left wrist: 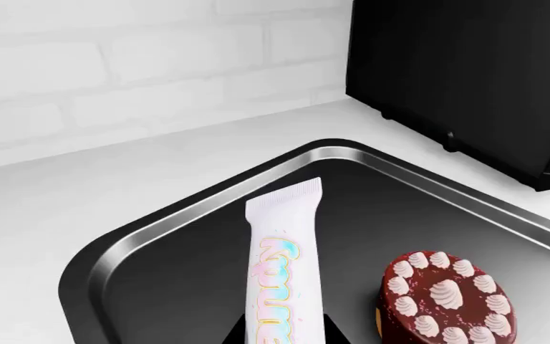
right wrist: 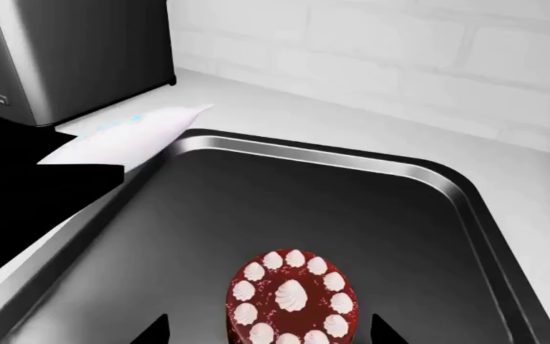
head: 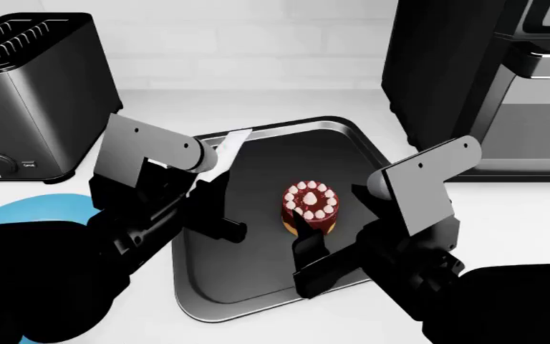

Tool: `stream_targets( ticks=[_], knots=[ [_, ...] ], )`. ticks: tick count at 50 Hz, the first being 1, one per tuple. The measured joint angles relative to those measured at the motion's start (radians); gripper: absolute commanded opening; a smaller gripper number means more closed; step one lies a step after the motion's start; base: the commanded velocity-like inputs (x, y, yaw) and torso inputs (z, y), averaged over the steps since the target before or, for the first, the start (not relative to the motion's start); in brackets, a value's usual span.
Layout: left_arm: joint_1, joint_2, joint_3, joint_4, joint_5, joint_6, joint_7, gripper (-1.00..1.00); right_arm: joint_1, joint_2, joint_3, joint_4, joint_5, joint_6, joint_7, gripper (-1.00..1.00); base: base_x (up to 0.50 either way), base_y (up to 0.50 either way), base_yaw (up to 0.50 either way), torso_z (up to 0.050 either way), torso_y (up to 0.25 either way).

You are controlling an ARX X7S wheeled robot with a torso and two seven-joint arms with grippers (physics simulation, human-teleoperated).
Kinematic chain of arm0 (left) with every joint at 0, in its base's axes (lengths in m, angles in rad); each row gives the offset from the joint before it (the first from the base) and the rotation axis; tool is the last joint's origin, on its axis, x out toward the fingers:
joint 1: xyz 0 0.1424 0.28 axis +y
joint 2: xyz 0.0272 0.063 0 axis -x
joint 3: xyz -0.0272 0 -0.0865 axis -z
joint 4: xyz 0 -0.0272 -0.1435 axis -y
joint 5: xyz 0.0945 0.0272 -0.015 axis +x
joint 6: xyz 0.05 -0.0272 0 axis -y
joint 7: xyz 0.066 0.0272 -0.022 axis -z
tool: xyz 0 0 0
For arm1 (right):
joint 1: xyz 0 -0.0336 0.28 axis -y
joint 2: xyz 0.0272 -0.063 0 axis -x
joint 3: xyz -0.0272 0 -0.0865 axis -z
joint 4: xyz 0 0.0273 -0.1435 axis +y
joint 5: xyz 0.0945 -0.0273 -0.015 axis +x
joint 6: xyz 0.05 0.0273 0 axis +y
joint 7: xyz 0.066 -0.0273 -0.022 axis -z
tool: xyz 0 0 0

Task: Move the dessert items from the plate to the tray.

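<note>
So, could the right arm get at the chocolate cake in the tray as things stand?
Probably yes. The right gripper sits just in front of the chocolate cake with its jaws spread, and nothing lies between them on the tray. The white packet in the left gripper is off to the side.

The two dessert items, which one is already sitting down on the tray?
The chocolate cake: it rests on the tray floor between the right gripper's open fingers. The white bar is held in the left gripper, its tip above the tray.
</note>
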Motion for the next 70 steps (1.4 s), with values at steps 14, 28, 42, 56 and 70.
stream_targets(
  ticks=[14, 28, 42, 56, 70],
  knots=[
    [0.006, 0.001, 0.024, 0.004, 0.039, 0.012, 0.026, -1.0, 0.026, 0.01, 0.013, 0.013, 0.072, 0.002, 0.064, 1.0, 0.06, -0.01, 0.01, -0.006, 0.0],
    [0.006, 0.001, 0.043, 0.012, 0.064, 0.021, 0.044, -1.0, 0.026, 0.01, 0.015, 0.025, 0.085, 0.003, 0.081, 1.0, 0.06, -0.01, 0.01, -0.012, 0.0],
    [0.11, 0.01, 0.065, 0.001, 0.082, 0.025, 0.058, 1.0, 0.047, 0.022, 0.01, 0.017, 0.094, -0.009, 0.091, 1.0, 0.04, -0.01, 0.01, -0.004, 0.0],
    [0.133, 0.008, 0.064, 0.001, 0.062, 0.026, 0.041, 1.0, 0.406, 0.097, 0.019, -0.009, 0.089, -0.019, 0.088, 1.0, 0.0, 0.0, 0.0, 0.0, 0.0],
    [0.071, 0.0, 0.042, 0.024, -0.021, 0.023, -0.019, 1.0, 0.508, 0.128, 0.022, -0.022, 0.076, -0.027, 0.079, 1.0, 0.0, 0.0, 0.0, 0.0, 0.0]
  ],
)
